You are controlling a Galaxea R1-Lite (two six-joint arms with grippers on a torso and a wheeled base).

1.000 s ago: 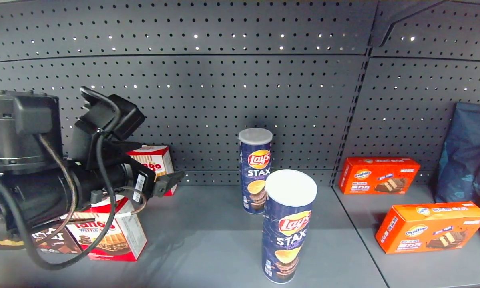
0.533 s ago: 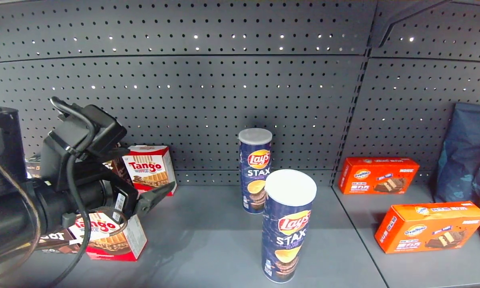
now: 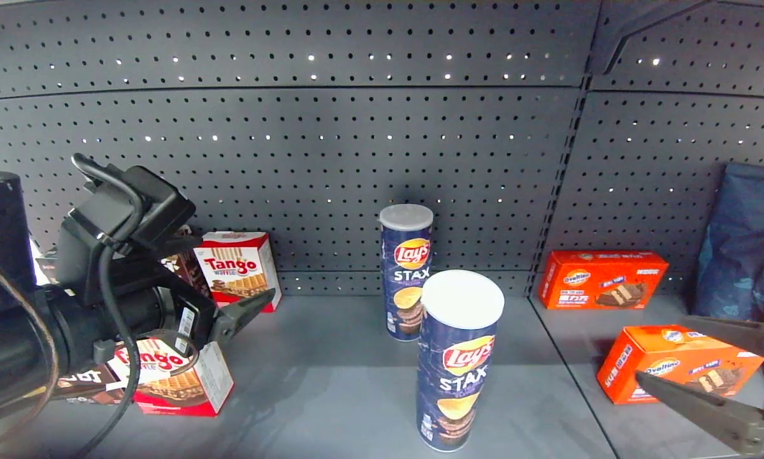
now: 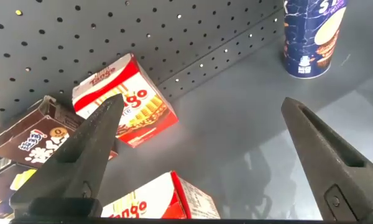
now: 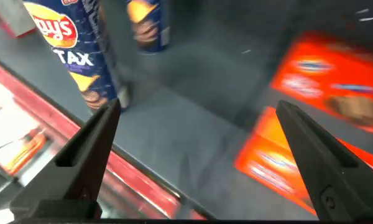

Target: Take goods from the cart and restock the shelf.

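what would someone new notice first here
Two tall blue chip cans stand upright mid-shelf, one in front of the other. The left claw hangs open near the red wafer boxes at the shelf's left, and the right claw gapes open by the front orange box on the right.

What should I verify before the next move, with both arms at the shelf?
1. Nothing in the left gripper: ok, open and empty.
2. Nothing in the right gripper: ok, open and empty.
3. Goods in hand for restocking: not ok.
4. Is the front chips can upright: ok.
5. Is the rear chips can upright: ok.
6. Is the right gripper clear of the front orange box: cannot tell; they overlap in the head view.
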